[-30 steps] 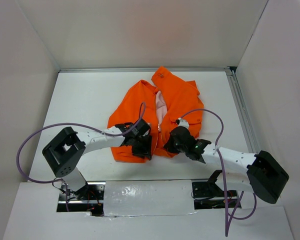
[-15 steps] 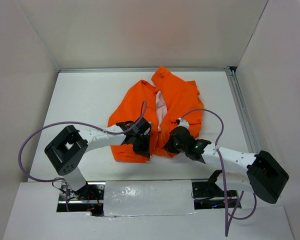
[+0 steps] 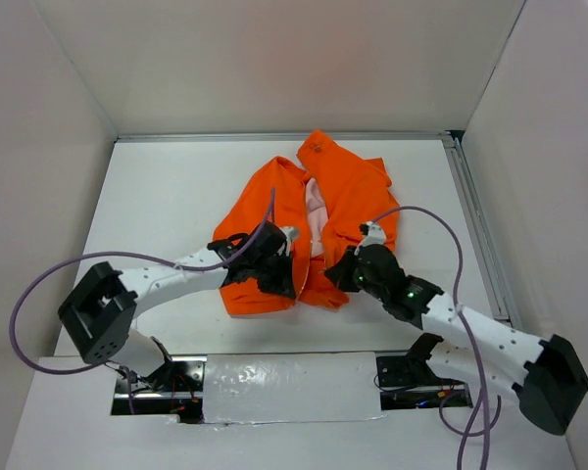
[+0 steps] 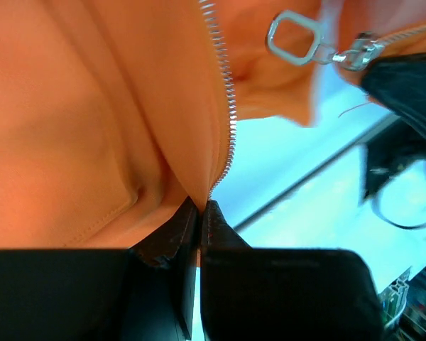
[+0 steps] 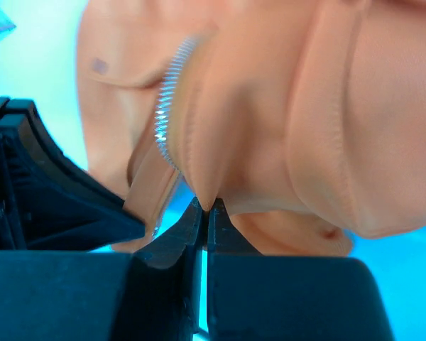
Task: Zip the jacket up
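The jacket (image 3: 323, 211) lay open on the worktop (image 3: 167, 196), its zipper (image 4: 224, 106) running away from the arms; the left claw (image 3: 279, 279) gripped the toothed edge at the near hem, the right claw (image 3: 345, 277) gripped the other edge, and the slider (image 4: 351, 57) lay between them, nearer the right claw.

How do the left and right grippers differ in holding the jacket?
The left gripper pinches the jacket at the end of a zipper tooth row; the right gripper pinches a fabric fold beside its teeth. The zipper slider sits nearer the right gripper. Both are shut.
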Robot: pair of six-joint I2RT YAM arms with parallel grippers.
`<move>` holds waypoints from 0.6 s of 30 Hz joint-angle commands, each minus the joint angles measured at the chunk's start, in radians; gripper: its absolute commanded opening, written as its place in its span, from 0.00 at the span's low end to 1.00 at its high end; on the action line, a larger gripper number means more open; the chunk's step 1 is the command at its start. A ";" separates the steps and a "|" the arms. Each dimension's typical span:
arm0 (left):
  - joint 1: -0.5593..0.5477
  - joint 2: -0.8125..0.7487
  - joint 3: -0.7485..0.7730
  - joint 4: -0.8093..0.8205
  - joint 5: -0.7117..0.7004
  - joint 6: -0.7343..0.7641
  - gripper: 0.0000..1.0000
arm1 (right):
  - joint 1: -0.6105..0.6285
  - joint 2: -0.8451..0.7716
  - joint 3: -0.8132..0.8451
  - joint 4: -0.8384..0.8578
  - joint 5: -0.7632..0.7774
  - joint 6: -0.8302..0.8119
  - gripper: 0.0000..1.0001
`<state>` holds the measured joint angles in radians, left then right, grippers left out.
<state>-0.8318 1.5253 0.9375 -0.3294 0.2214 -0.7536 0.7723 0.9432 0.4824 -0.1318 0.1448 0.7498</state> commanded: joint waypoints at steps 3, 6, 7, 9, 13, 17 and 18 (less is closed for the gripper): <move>0.007 -0.164 0.112 0.097 -0.051 0.060 0.00 | -0.074 -0.171 0.016 0.049 -0.198 -0.113 0.00; 0.010 -0.249 0.103 0.234 -0.073 0.097 0.00 | -0.109 -0.216 -0.016 0.125 -0.374 -0.158 0.00; 0.014 -0.281 0.092 0.266 -0.071 0.106 0.00 | -0.119 -0.224 -0.028 0.203 -0.410 -0.171 0.00; 0.017 -0.300 0.087 0.353 -0.077 0.131 0.00 | -0.148 -0.241 -0.068 0.317 -0.499 -0.187 0.00; 0.026 -0.310 0.084 0.414 -0.111 0.143 0.00 | -0.195 -0.250 -0.157 0.565 -0.621 -0.205 0.00; 0.045 -0.327 0.038 0.483 -0.094 0.103 0.00 | -0.235 -0.222 -0.173 0.701 -0.697 -0.173 0.00; 0.049 -0.330 0.020 0.495 -0.094 0.086 0.00 | -0.241 -0.213 -0.168 0.719 -0.689 -0.159 0.00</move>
<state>-0.7940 1.2247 0.9886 0.0246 0.1234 -0.6552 0.5476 0.7197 0.2935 0.3386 -0.4332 0.5789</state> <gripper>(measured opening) 0.137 0.029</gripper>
